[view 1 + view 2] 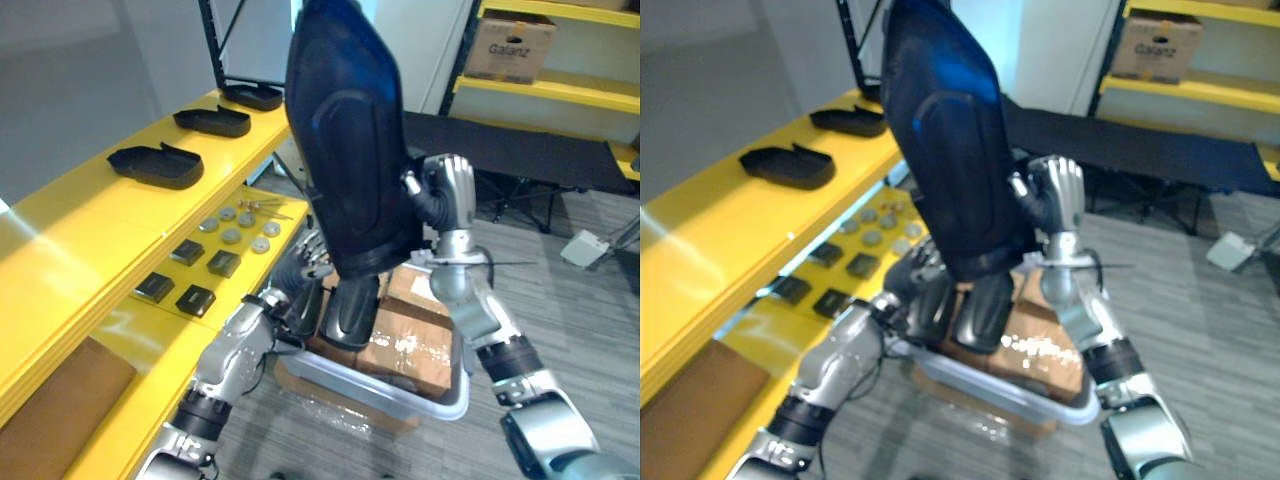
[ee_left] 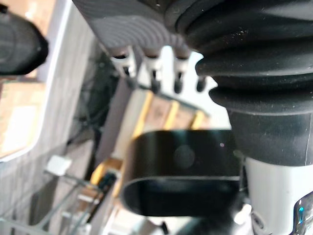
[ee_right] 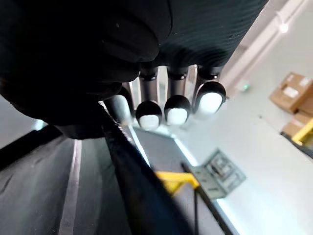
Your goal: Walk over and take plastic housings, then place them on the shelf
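Shelf point(image 1: 90, 215) ran yellow along my left. Its top level was bare near me, with three placed housings point(image 1: 155, 165) in a row toward its far end.

Housing point(image 1: 345, 150), big and dark, was in the air in front of the head camera, above the bin point(image 1: 400, 395), not on the shelf yet. Long axis was near vertical, with the top leaning a bit toward the shelf. The narrower end pointed up and the lower rounded end pointed down at the bin. Its bulged outer face was toward me.

Two spare housings point(image 1: 345, 315) stood in the bin beside cardboard boxes point(image 1: 415, 345).

Right hand point(image 1: 452, 195) was curled round the housing's right edge at mid-height and carried it. Left hand point(image 1: 305, 265) sat by the lower end with fingers loose and spread. I couldn't tell if it touched.

My call on the step: carry and lay down.
- One-edge grip looked weak for a part this tall, so I'd get the left hand under the lower end first.
- Then tip the long axis down flat, crosswise to the shelf's front edge like the others.
- Set it on the bare stretch near me, hollow side up, well apart from the row.
- Keep it clear of the small parts point(image 1: 215, 262) on the lower level.
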Robot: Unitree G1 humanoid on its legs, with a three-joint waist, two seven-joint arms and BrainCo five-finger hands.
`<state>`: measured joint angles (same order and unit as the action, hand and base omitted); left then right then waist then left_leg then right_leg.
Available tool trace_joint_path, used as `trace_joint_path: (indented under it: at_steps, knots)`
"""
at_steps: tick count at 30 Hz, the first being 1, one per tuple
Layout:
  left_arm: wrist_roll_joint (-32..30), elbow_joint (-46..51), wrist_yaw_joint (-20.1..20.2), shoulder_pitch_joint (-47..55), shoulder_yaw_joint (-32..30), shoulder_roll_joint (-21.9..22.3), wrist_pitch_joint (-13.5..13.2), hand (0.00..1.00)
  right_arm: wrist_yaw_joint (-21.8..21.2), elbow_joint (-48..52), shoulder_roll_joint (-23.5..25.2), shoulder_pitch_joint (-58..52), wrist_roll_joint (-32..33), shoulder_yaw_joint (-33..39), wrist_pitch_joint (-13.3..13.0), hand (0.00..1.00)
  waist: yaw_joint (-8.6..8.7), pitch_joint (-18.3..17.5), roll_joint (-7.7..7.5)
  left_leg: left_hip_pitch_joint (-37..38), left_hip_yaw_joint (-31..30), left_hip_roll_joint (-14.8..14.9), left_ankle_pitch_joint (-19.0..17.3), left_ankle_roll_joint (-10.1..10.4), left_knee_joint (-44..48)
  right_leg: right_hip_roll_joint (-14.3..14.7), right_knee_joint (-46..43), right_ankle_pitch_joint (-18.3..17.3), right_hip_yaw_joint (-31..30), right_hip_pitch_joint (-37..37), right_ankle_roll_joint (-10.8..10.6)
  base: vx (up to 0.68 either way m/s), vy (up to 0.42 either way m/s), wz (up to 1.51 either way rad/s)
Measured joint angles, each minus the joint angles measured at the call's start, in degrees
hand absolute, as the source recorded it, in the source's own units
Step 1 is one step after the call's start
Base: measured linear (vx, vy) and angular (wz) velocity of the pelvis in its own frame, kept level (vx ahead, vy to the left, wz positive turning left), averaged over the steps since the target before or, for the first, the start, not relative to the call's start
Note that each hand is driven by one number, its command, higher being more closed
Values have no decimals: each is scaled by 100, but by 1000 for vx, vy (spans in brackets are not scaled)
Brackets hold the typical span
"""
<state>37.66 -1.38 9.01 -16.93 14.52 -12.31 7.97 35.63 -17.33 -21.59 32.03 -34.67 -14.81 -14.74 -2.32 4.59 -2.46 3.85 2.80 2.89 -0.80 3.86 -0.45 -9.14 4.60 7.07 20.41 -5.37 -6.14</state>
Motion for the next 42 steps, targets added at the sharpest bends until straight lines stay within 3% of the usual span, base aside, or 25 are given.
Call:
trace_joint_path:
  at_steps: [6,14,19,20,24,31,38,42]
  knots:
    - [8,52,14,-136,1,118,-142,0,-52,-383,239,-55,-10,-81,19,100,-9,-20,-136,1,-31,-4,-1,-1,7,-4,2,-1,13,-17,0,-11,2,0]
    - [8,160,9,-138,160,162,-158,0,-50,-487,367,-54,-4,-337,22,100,-16,-17,-146,1,-61,24,0,2,8,-5,49,-30,59,-11,27,-23,2,1]
    - [-56,152,-249,-138,253,168,-147,0,-39,-621,429,-29,91,-475,209,100,-38,-16,-148,9,-87,34,0,5,10,15,50,-33,135,-53,31,2,1,5]
    - [-89,149,-318,-138,261,168,-144,100,-34,-625,444,-29,127,-491,221,100,-43,-15,-149,9,-90,34,0,5,10,15,50,-33,136,-53,31,0,0,0]
    - [-650,96,-651,-137,262,172,-148,100,84,-626,497,-11,240,-553,227,100,-80,-1,-174,8,-111,33,0,5,17,16,50,-37,155,-62,38,0,0,0]
    - [-940,-247,-1197,-137,193,170,-295,100,171,-625,584,48,248,-725,227,100,-118,14,-198,-28,-190,53,-7,16,68,24,51,-67,218,-79,76,-5,1,3]
    - [-1116,-340,-1687,-132,133,168,-628,100,344,-613,830,49,482,-769,204,100,-155,31,-227,-57,-226,57,-1,25,74,30,52,-70,268,-77,82,-1,0,3]
    - [-867,-343,-2023,-59,124,220,-939,100,365,-602,1023,34,748,-766,136,100,-139,35,-228,-53,-211,58,-2,26,74,31,52,-69,246,-69,82,-2,4,-1]
